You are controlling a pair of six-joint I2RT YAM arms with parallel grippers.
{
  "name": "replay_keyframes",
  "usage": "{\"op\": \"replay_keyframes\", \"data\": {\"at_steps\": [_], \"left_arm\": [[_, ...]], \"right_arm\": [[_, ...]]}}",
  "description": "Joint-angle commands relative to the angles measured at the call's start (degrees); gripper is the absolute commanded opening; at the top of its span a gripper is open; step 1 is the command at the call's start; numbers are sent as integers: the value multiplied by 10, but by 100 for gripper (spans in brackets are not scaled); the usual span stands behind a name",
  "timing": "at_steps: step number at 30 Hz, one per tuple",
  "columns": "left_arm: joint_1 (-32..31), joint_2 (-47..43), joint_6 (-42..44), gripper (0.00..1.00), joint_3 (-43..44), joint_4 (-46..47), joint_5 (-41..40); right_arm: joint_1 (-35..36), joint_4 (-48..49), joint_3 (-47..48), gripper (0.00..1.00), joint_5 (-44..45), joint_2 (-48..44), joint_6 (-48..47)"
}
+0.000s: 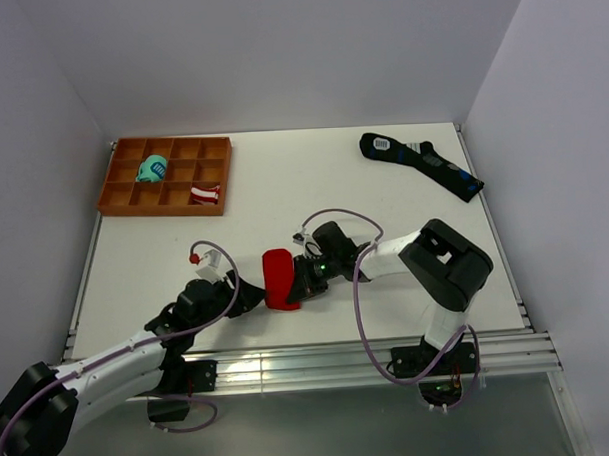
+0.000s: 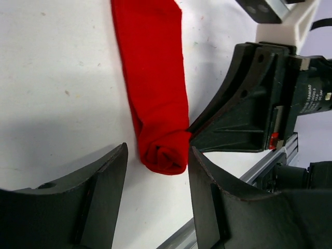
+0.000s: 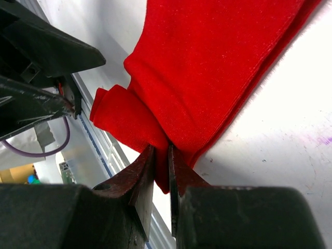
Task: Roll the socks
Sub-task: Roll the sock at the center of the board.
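Observation:
The red socks (image 1: 278, 276) lie as a narrow strip near the table's front edge, with the near end curled into a small roll (image 2: 165, 153). My right gripper (image 1: 304, 281) is shut on the edge of the socks (image 3: 218, 67) beside the roll, pinching red fabric between its jaws. My left gripper (image 1: 255, 293) is open just left of the socks, its fingers (image 2: 207, 187) either side of the rolled end and a little short of it, not touching. The white motif is not visible.
An orange compartment tray (image 1: 118, 189) at the back left holds a teal bundle (image 1: 151, 170) and a red-and-white striped bundle (image 1: 205, 195). Long black socks (image 1: 422, 164) lie at the back right. The table's metal front rail (image 1: 369, 361) runs close in front of the roll.

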Motion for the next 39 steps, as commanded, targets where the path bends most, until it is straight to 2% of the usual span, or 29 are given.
{"op": "replay_keyframes", "data": {"at_steps": [1, 10, 19, 24, 29, 34, 39], "left_arm": [[-8, 6, 34, 56, 10, 44, -6], [-38, 79, 52, 55, 24, 61, -8], [-60, 31, 52, 56, 14, 75, -17], [-63, 75, 54, 56, 26, 71, -15], [-69, 107, 42, 56, 15, 110, -10], [-76, 90, 39, 56, 10, 125, -17], [-80, 105, 56, 56, 31, 96, -29]], "right_arm": [[-6, -158, -15, 12, 83, 38, -52], [-7, -197, 11, 12, 89, 34, -60], [-7, -210, 18, 12, 94, 36, -67], [-7, -212, 20, 12, 92, 39, -63], [-7, -217, 27, 12, 92, 43, -65], [-7, -224, 31, 12, 94, 46, -69], [-7, -226, 35, 12, 91, 51, -70]]}}
